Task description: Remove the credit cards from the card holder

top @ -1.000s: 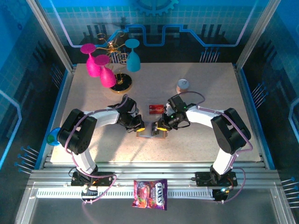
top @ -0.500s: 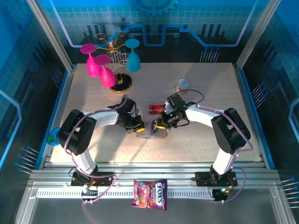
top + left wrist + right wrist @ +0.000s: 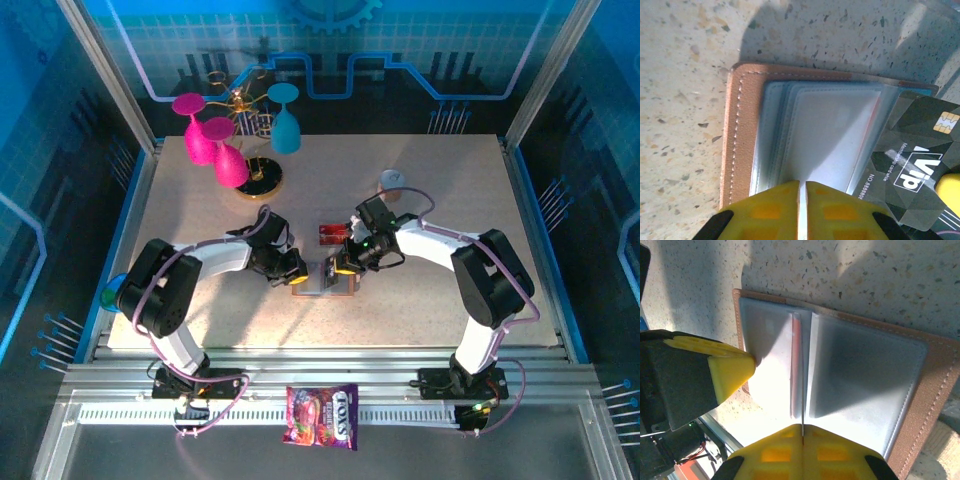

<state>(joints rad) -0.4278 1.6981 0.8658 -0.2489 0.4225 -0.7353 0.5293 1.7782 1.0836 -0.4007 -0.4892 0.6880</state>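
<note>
Now, card holder (image 3: pixel 740 140) open, left gripper (image 3: pixel 800 186) clenched on its edge, right gripper (image 3: pixel 802 427) pinching black credit card (image 3: pixel 910 145)

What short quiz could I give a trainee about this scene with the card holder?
1. True or false: a red card lies on the table, outside the card holder.
2. Which word is printed on the black card that sticks out of a clear pocket? A) VIP B) GOLD C) BANK
3. Which colourful item lies nearest the bottom edge of the top view?

Key: 1 true; 2 A; 3 the candy packet.
</note>
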